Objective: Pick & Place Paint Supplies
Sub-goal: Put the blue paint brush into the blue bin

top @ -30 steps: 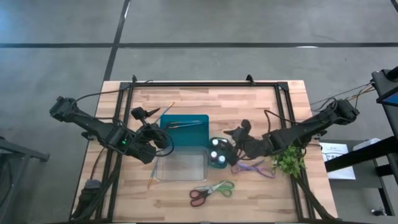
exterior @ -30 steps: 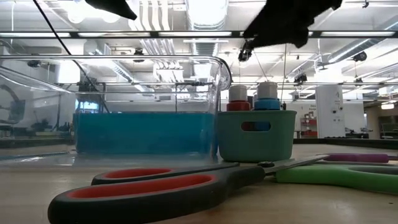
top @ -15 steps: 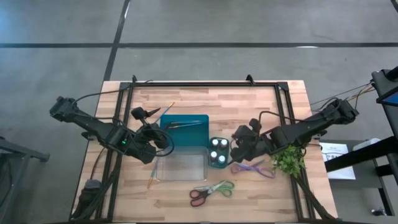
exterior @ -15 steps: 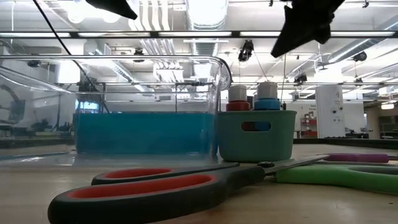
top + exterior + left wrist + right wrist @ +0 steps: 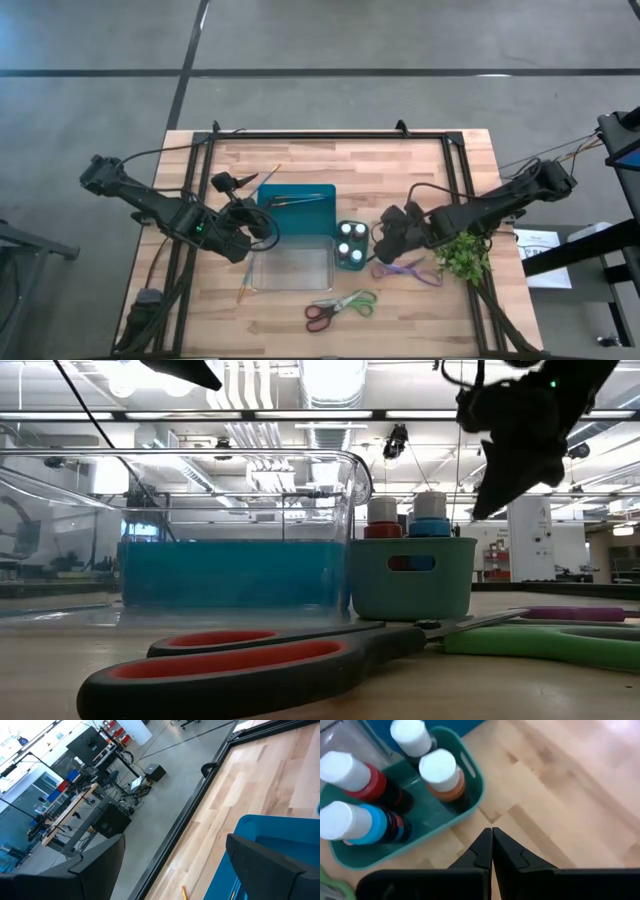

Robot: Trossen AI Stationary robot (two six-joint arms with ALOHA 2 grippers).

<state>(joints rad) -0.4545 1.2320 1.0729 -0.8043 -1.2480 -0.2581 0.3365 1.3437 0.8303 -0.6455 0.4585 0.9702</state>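
High view: right gripper (image 5: 378, 236) closed and empty, hovering just beside the small teal tub (image 5: 350, 259), four white-capped paint bottles (image 5: 350, 245) upright inside that tub. Purple-handled scissors (image 5: 405, 268) flat on the table near that gripper, toward the front edge; red-green scissors (image 5: 339, 306) farther toward the front edge; green sprig (image 5: 463, 256) beside the right forearm. Left gripper (image 5: 232, 183) spread wide, above the table next to the blue tray (image 5: 296, 210), thin brushes (image 5: 298, 199) lying in that tray, clear bin (image 5: 292, 269) adjoining it; one more brush (image 5: 268, 178) on the wood near the left gripper, another (image 5: 243, 290) off the clear bin's outer side. Low view: right gripper (image 5: 490, 508) hanging tip-down, fingers pressed together, to one side of the teal tub (image 5: 411, 576) and its tip about level with the bottle caps (image 5: 431, 505); red-green scissors (image 5: 300, 658) large in the foreground, purple handle (image 5: 580, 614) behind. Left wrist view: two dark fingers (image 5: 270, 862) wide apart, nothing between, blue tray corner (image 5: 260, 827) and bare wood beyond. Right wrist view: fingertips (image 5: 491, 845) shut tight on nothing, over bare wood just off the teal tub's rim (image 5: 475, 780); red (image 5: 357, 777), blue (image 5: 355, 822), orange-banded (image 5: 442, 775) and dark (image 5: 412, 737) bottles standing inside, apart from the gripper.
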